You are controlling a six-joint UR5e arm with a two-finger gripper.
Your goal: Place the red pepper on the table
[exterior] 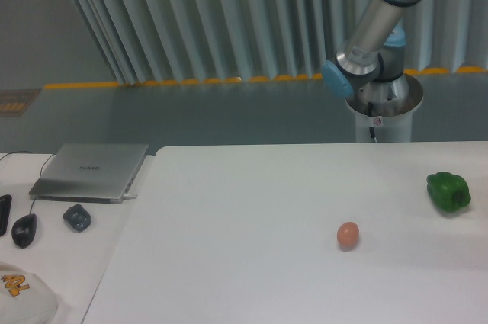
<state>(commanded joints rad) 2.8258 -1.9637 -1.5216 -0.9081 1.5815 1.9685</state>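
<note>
No red pepper shows anywhere in view; it may be held out of frame, though that cannot be told. The table [252, 210] carries only an egg [348, 235] and, well apart at the right edge, a green pepper [448, 191]. The arm [381, 19] rises out the top, so the gripper and its jaws are unseen. Placement looks not yet done.

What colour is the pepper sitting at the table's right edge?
Green, glossy; the pepper shows clearly in the fixed camera view, on the white table.
</note>
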